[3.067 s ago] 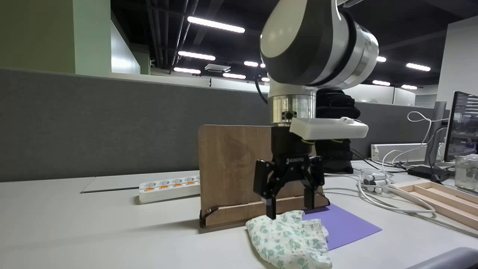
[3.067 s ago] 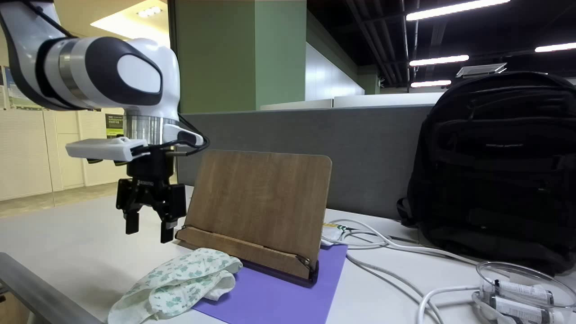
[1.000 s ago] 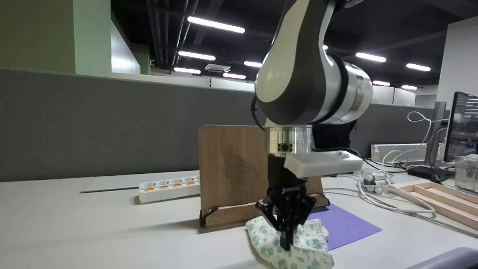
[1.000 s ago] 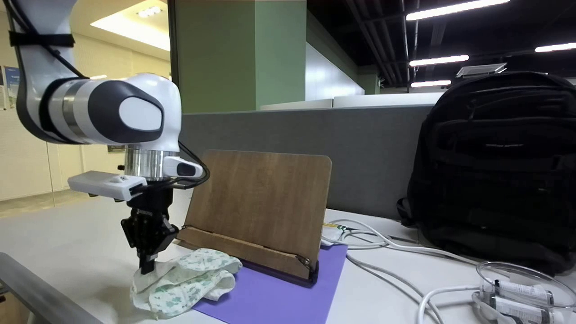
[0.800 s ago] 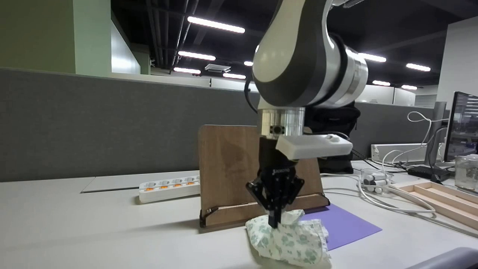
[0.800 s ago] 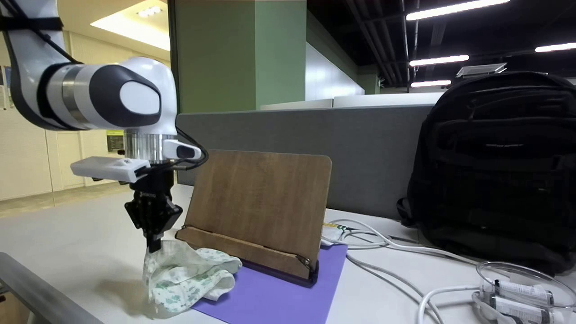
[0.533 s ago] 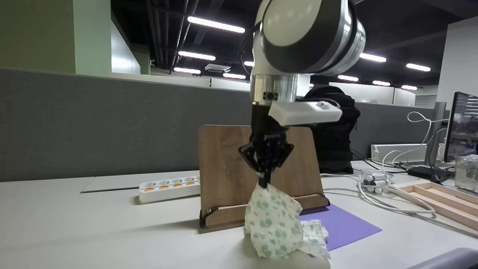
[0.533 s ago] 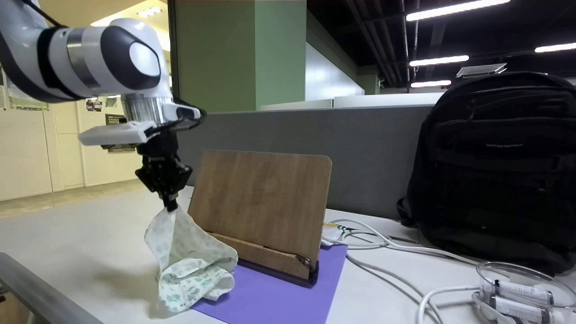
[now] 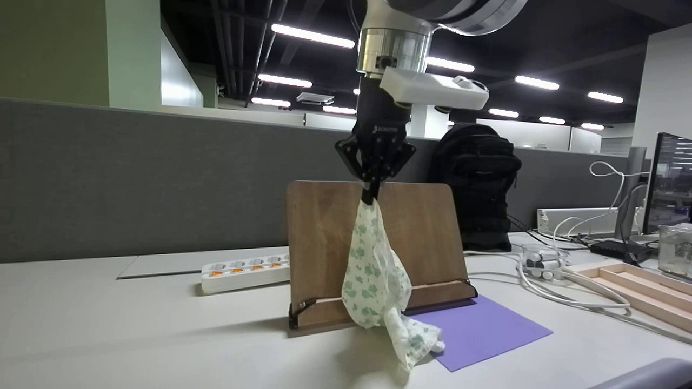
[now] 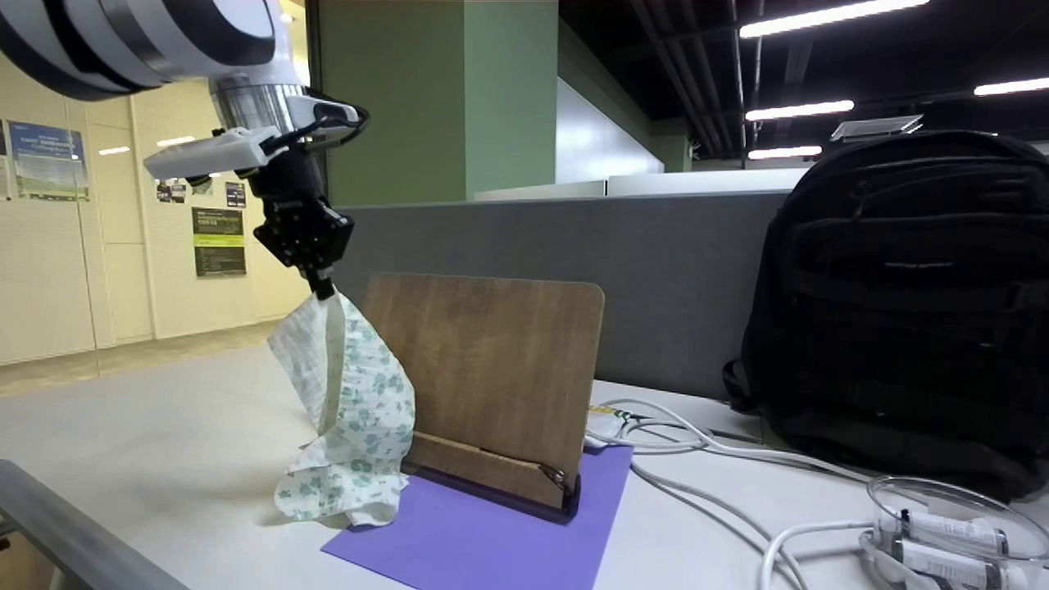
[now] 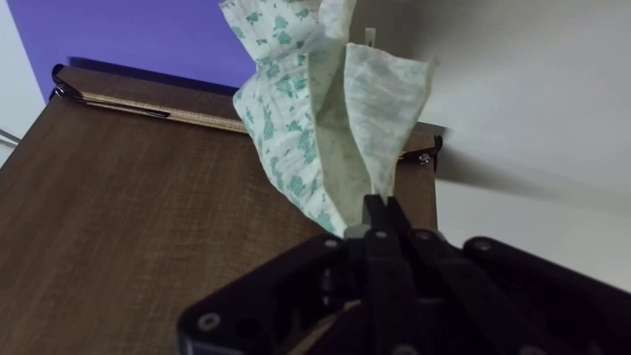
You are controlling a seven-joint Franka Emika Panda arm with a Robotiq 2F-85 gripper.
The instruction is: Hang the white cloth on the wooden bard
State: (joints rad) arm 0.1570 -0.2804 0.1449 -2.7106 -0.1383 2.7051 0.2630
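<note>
From the closed fingers of my gripper (image 9: pixel 370 199) hangs the white cloth (image 9: pixel 370 270) with its green print, pinched at one corner. In the wrist view the fingertips of the gripper (image 11: pixel 383 201) press together on that corner, and the cloth (image 11: pixel 291 123) falls away in loose folds. The wooden board (image 9: pixel 319 232) leans upright on its stand, with a ledge along its bottom. In both exterior views my gripper is mostly above the height of the board's top edge. The cloth (image 10: pixel 369 410) hangs in front of the board (image 10: pixel 500 352); its lowest end touches the table.
A purple sheet (image 10: pixel 508 541) lies under and before the board. A power strip (image 9: pixel 246 275) sits beside it. A black backpack (image 10: pixel 893 311), white cables (image 10: pixel 705 492), a clear dish of small bottles (image 10: pixel 951 533) and a wooden tray (image 9: pixel 632 292) stand around. A grey partition (image 9: pixel 135 183) runs behind.
About three seconds ago the gripper was open above the crumpled cloth. It went down, closed on a corner, then rose, drawing the cloth up into a hanging drape. The board stayed put.
</note>
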